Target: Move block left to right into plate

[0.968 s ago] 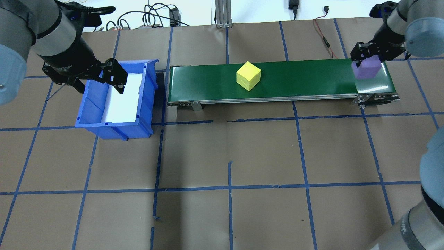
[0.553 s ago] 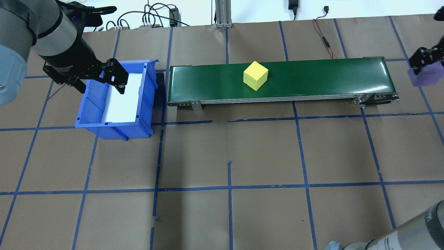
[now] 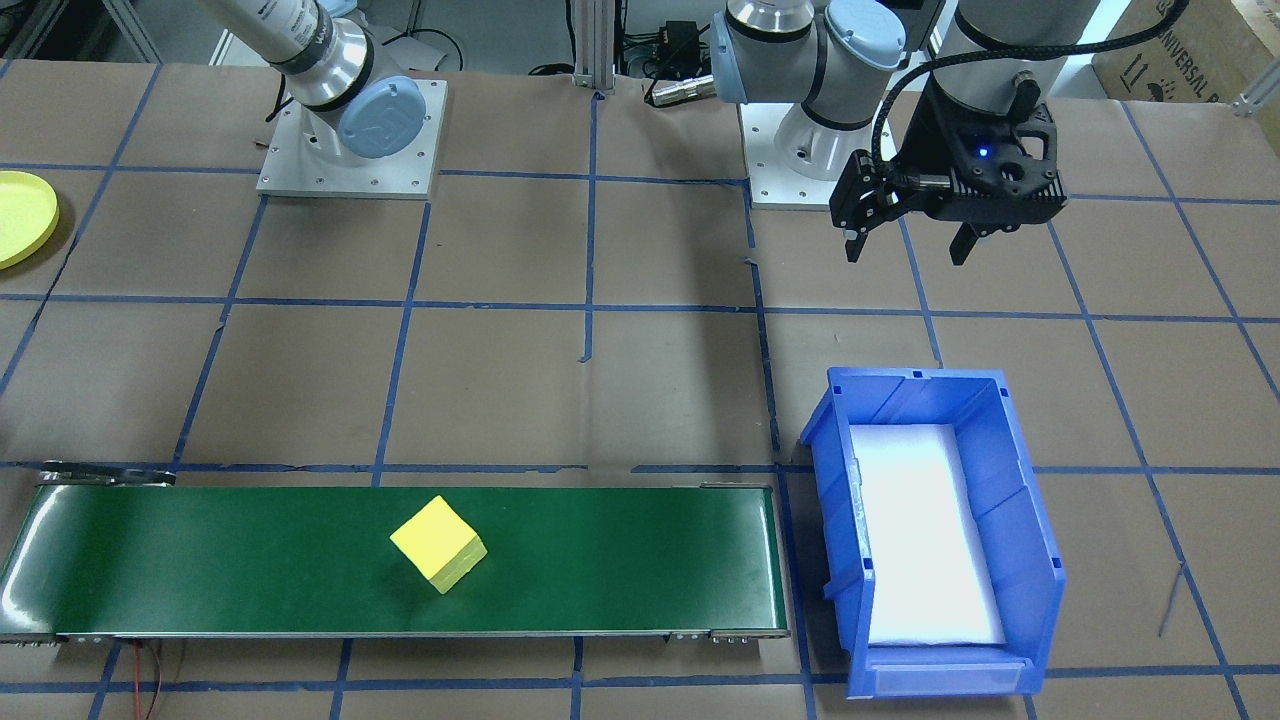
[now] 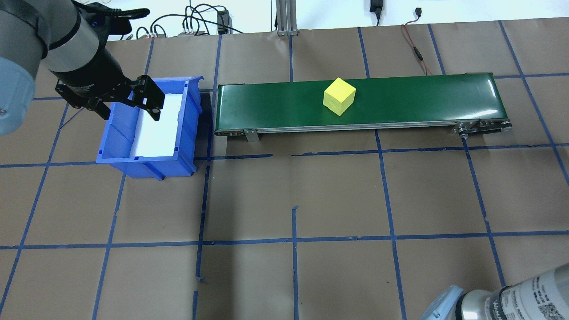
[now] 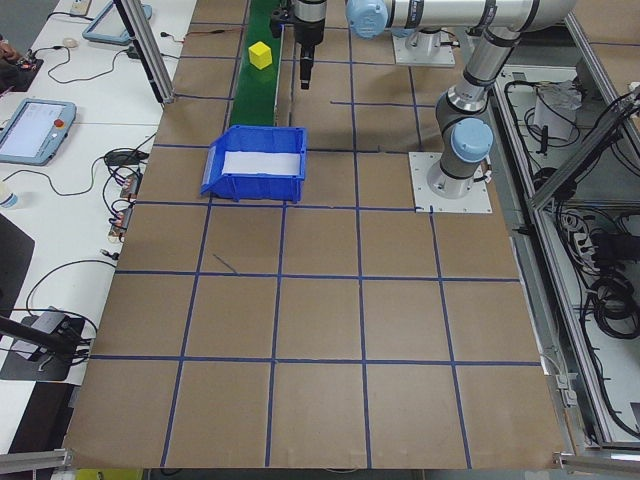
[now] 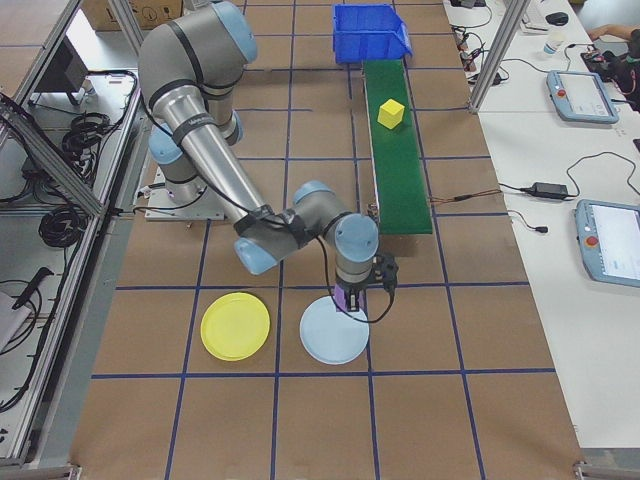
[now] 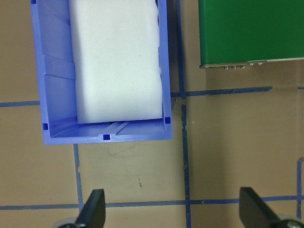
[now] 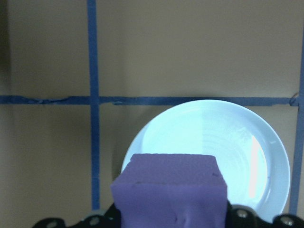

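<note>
The right gripper [image 6: 366, 292] pinches a purple foam cube [image 8: 170, 191] between its fingers and holds it above the desk, over the near edge of a round pale blue plate [image 8: 213, 151]. In the right-side view that pale blue plate [image 6: 334, 331] lies just beside a round, flat, bright yellow plastic plate [image 6: 235, 326], the two close but apart on the brown paper-covered desk [image 6: 480, 400] with its blue tape grid. The yellow plate also shows partly at the edge of the front-facing view [image 3: 22, 217], with nothing on its visible part.

A yellow foam cube [image 4: 339, 96] sits on a long dark green conveyor belt [image 4: 400, 100], a little past the middle toward the robot's left end, turned corner-on.

The left gripper [image 3: 908, 240] hangs with its black fingers [image 7: 93, 208] spread wide and holding nothing, just on the robot's side of a blue rectangular plastic bin [image 3: 1030, 560]. The bin stands at the left end of the belt and contains a white liner [image 7: 116, 61].
</note>
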Tool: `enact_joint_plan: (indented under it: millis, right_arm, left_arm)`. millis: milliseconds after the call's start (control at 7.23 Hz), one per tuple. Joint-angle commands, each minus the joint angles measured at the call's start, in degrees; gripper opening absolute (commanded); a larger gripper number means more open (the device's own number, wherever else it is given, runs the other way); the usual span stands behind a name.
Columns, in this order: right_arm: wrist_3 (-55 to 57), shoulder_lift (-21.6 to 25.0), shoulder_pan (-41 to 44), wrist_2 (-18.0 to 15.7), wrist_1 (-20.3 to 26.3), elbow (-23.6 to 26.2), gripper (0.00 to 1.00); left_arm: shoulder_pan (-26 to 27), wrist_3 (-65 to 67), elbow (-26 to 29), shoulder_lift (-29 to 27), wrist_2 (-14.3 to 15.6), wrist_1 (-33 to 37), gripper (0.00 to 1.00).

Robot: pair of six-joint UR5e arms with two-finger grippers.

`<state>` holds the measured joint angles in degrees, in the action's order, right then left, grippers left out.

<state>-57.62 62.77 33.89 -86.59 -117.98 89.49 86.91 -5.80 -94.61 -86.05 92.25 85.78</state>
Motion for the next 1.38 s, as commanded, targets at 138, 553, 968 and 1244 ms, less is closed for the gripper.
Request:
enact_joint_plan:
  millis: [138,553,968,1244]
  right_arm:
    - [-5.0,-3.5,-4.4,4.7,-3.0,1.0,0.99]
    - [-4.9,-1.4,-4.1,5.6,-2.3,0.8,1.00]
    - [3.5,4.4,7.2,6.4,2.4,0.8,0.99]
    - [14.5,4.8,17.0,8.1,4.2,0.6,0.99]
  left_arm:
    - [0.0,0.0,0.0,0.0,0.0,0.0,1.00]
    - [-0.1,0.0,-0.1,0.0,0.0,0.0,1.00]
    - [0.0,0.0,-0.1,0.0,0.0,0.0,1.00]
    - [-0.1,0.0,-0.2,0.0,0.0,0.0,1.00]
